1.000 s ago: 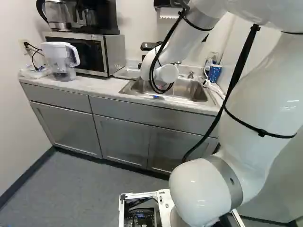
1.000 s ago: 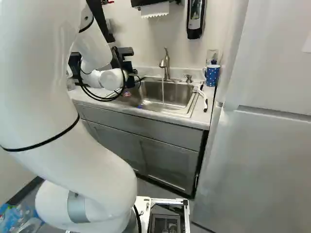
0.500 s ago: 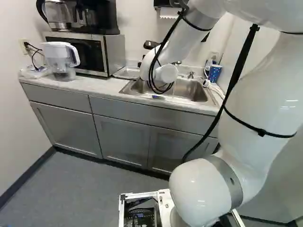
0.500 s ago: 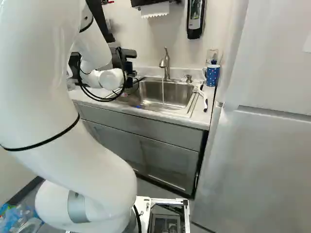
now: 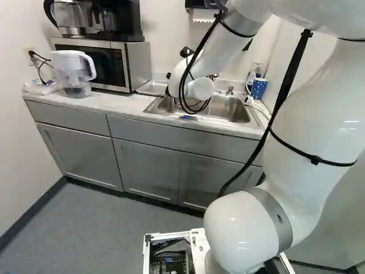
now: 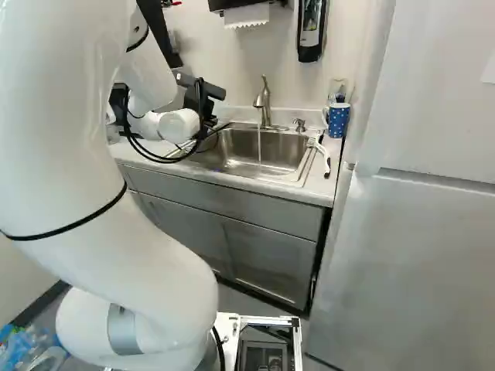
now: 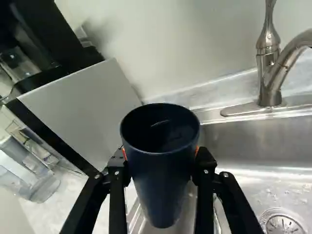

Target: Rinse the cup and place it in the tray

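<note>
- Black two-finger gripper (image 6: 203,97): closed in on a cup from two sides, orange pads (image 7: 197,151) against its outer wall, fingers parted by the cup's width.
- Dark navy, tapering cup (image 7: 160,180): held in the gripper (image 7: 161,154), mouth facing the wrist camera, base pointing away. Past it, the near end of the sink.
- Stainless steel sink (image 6: 267,158): set in a pale counter (image 6: 319,184); drain (image 7: 282,224) seen beyond the fingers.
- Brushed-metal faucet (image 6: 264,100): thin stream of water (image 6: 259,143) dropping into the basin.
- White brush with dark handle end (image 6: 321,152): counter, beside the sink.
- Blue mug with white dots (image 6: 338,120): upright near the back wall, just beyond the brush.
- Silver-and-black microwave (image 5: 137,63): at the left of the left base view, black coffee maker (image 5: 122,23) on top.
- Clear pitcher with white lid and handle (image 5: 72,73): beside the microwave.
</note>
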